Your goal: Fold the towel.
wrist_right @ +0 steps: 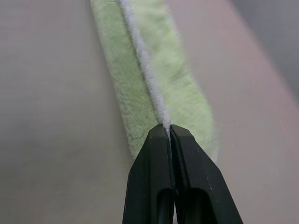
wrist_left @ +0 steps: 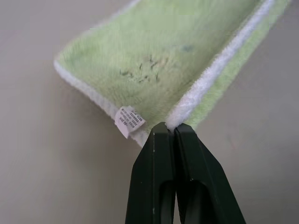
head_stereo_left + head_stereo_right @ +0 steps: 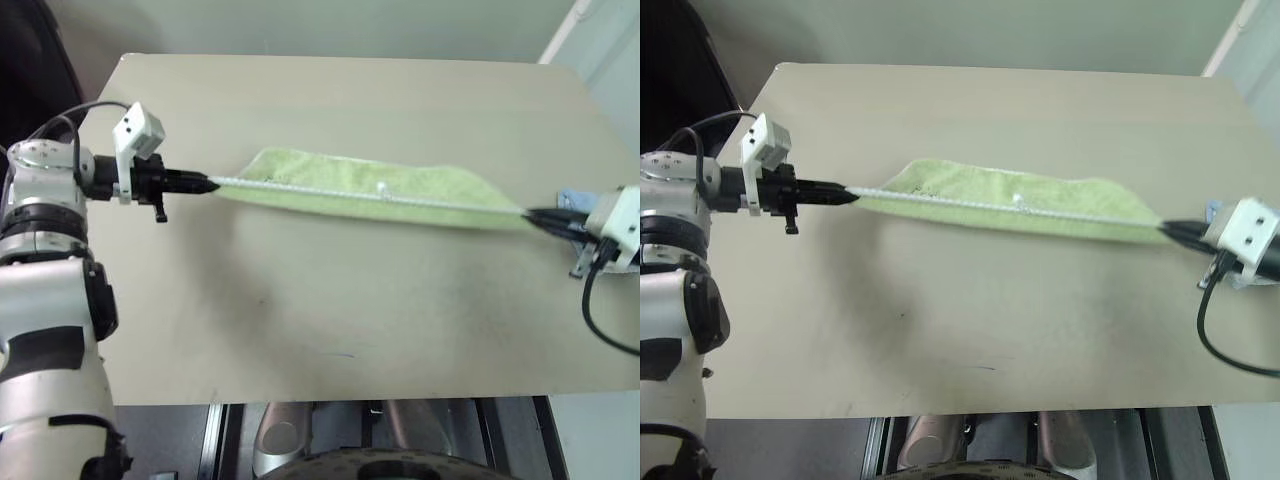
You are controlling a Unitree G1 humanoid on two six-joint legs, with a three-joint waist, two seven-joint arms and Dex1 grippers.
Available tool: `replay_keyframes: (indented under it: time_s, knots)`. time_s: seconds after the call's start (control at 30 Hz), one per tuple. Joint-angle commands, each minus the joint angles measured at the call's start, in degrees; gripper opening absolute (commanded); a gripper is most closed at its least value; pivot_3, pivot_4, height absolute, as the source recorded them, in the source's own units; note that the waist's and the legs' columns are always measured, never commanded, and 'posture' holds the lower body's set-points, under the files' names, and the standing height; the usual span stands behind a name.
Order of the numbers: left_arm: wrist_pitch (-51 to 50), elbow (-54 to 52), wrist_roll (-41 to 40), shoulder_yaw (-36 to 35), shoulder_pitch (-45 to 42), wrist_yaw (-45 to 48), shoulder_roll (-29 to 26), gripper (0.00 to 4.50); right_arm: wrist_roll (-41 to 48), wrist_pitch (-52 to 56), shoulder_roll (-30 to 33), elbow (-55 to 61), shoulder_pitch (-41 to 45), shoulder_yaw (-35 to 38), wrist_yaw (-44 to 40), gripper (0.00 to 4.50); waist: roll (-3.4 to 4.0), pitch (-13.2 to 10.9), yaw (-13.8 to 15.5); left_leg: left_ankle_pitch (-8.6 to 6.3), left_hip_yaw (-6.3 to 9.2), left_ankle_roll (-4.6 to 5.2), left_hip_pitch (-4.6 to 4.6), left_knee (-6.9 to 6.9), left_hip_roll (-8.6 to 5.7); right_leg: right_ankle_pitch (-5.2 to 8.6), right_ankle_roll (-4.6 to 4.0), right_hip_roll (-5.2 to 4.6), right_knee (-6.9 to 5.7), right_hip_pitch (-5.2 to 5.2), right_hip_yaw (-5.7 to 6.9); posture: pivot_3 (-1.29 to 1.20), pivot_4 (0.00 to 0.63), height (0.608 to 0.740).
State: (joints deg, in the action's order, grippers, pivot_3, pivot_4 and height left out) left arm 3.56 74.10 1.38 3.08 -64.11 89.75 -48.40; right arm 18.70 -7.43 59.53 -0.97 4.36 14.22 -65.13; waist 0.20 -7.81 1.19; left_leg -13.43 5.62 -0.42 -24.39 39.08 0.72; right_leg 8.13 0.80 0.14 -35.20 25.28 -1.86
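small label point(image 2: 129, 122) on towel point(image 2: 159, 60) with print too tiny to read, right arm cut off by frame edge

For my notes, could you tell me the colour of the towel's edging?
White, on the light green towel; clearest in the left wrist view.

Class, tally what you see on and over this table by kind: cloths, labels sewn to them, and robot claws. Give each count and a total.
Light green towel: 1
Light blue cloth, partly visible: 1
White sewn label: 1
Black claws, left claw and right claw, each shut on a towel corner over the beige table: 2
Total: 5
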Motion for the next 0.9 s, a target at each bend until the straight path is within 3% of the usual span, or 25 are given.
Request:
replay_keyframes:
  time_s: [0.03, 0.27, 0.5, 0.7, 0.9]
  knots:
    - [-2.1, -2.5, -2.6, 5.1, 1.5, 2.8, -6.5, 0.03, 1.5, 2.4, 3.3, 1.8, -2.9, 5.3, -2.5, 0.0, 0.0, 0.0, -0.1, 0.0, 0.0, 0.0, 0.04, 0.0, 0.0, 0.04, 0.06, 0.0, 0.0, -0.04, -0.01, 0.0, 0.15, 0.74]
    - [-10.3, -17.0, -21.3, 15.4, 10.5, 2.8, -12.7, 0.03, 1.5, 4.0, 4.0, 3.7, -7.5, 6.8, -4.1, 0.0, -0.01, 0.0, -0.1, -0.03, 0.0, -0.06, 0.01, -0.08, 0.0, 0.12, 0.17, 0.03, 0.13, -0.05, -0.01, 0.0, 0.15, 0.74]
    - [-18.6, -33.6, -37.6, 22.4, 21.3, 2.8, -22.7, 0.03, 1.1, 3.7, 5.2, 1.4, -10.3, 9.3, -5.8, 0.0, -0.02, 0.0, 0.0, -0.12, 0.02, -0.18, -0.07, -0.07, -0.01, 0.16, 0.01, 0.02, 0.15, 0.0, -0.04, 0.0, 0.15, 0.74]
    - [-21.0, -41.0, -43.2, 23.6, 26.3, 2.8, -28.1, 0.03, 1.0, 3.9, 4.5, 3.3, -14.0, 10.1, -5.7, 0.0, -0.02, 0.0, 0.0, -0.23, 0.06, -0.31, -0.07, -0.16, 0.0, 0.29, -0.11, 0.05, 0.09, 0.09, -0.04, 0.0, 0.15, 0.74]
    - [-24.3, -46.9, -48.3, 23.2, 32.7, 2.8, -34.0, 0.03, 1.8, 6.4, 2.3, 9.0, -23.8, 14.0, -6.5, 0.0, -0.03, 0.0, -0.1, -0.33, 0.11, -0.46, -0.06, -0.3, 0.03, 0.49, -0.21, 0.08, 0.04, 0.14, -0.04, 0.0, 0.15, 0.74]
